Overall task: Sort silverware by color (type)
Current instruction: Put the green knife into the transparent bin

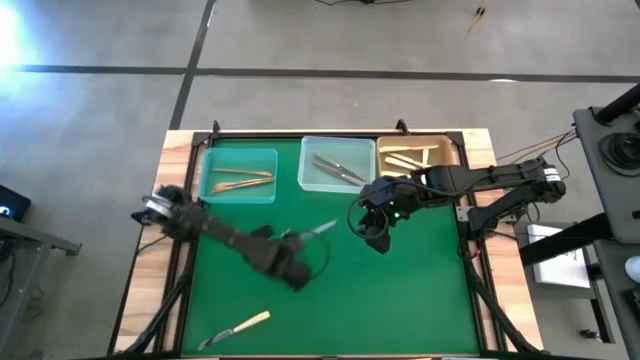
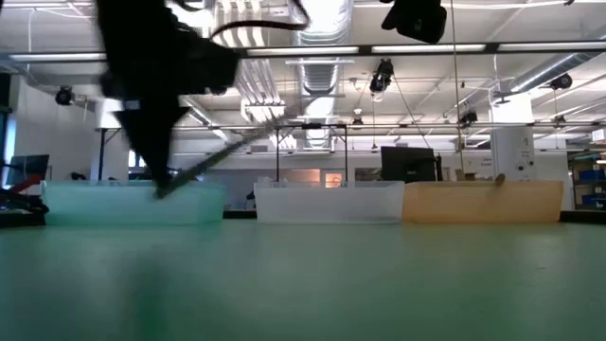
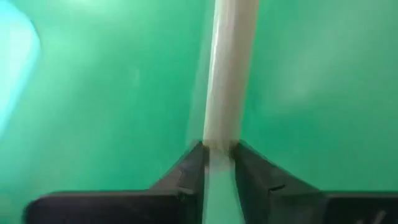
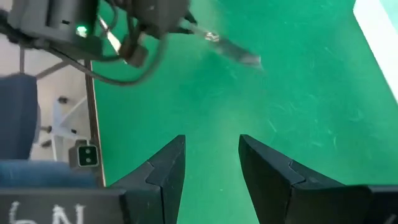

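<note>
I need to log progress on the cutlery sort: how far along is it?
Mostly done: bronze pieces lie in the left tray, silver ones in the middle tray, cream ones in the right tray. In hand: the left pincer is shut on a silver piece. Left: one cream-handled knife on the mat. The right pincer is open, empty.

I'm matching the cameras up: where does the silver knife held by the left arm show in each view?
High: silver knife mid-mat, below the clear tray.
Low: slanting at upper left, above the trays.
Left wrist: pale shaft clamped in the left end effector.
Right wrist: top centre.
Shared landmark: green mat.
</note>
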You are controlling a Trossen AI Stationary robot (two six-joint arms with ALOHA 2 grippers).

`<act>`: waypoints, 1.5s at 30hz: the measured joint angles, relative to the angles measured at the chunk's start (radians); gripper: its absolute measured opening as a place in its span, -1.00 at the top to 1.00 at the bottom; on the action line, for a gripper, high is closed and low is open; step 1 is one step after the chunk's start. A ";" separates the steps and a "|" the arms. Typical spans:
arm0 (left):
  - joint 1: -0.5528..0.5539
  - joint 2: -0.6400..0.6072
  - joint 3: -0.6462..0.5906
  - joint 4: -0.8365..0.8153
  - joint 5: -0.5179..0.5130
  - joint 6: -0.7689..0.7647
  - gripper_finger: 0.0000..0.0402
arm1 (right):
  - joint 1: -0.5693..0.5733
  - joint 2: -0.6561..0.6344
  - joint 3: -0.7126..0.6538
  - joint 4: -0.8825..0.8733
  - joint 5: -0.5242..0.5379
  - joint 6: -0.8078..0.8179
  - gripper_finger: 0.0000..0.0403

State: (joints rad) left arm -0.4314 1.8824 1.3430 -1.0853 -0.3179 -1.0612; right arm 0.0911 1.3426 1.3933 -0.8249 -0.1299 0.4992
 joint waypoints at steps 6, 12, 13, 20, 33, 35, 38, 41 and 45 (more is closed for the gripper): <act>0.273 -0.002 0.103 0.119 -0.088 0.307 0.98 | -0.065 -0.023 0.038 -0.085 0.059 -0.005 0.30; 0.489 -0.002 0.173 0.284 -0.057 0.477 0.98 | -0.110 -0.115 0.070 -0.141 0.087 -0.104 0.30; 0.509 -0.002 0.182 0.287 -0.037 0.491 0.98 | -0.112 -0.130 0.070 -0.158 0.099 -0.105 0.30; 0.505 -0.002 0.182 0.281 0.188 0.666 0.99 | -0.111 -0.180 0.067 -0.321 0.194 -0.107 0.30; 0.516 0.063 0.167 0.191 0.246 1.016 0.98 | -0.112 -0.147 0.063 -0.327 0.288 -0.111 0.30; 0.517 0.075 0.167 0.180 0.257 1.022 0.93 | -0.112 -0.148 0.063 -0.315 0.288 -0.108 0.30; 0.517 0.081 0.167 0.169 0.257 1.023 0.85 | -0.112 -0.148 0.064 -0.315 0.288 -0.107 0.30; 0.517 0.081 0.167 0.168 0.257 1.025 0.77 | -0.112 -0.148 0.064 -0.314 0.288 -0.108 0.30; 0.517 0.082 0.167 0.168 0.252 1.065 0.67 | -0.112 -0.148 0.064 -0.314 0.288 -0.108 0.30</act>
State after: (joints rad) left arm 0.0853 1.9644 1.5105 -0.9173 -0.0659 0.0036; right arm -0.0204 1.1946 1.4574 -1.1389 0.1577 0.3916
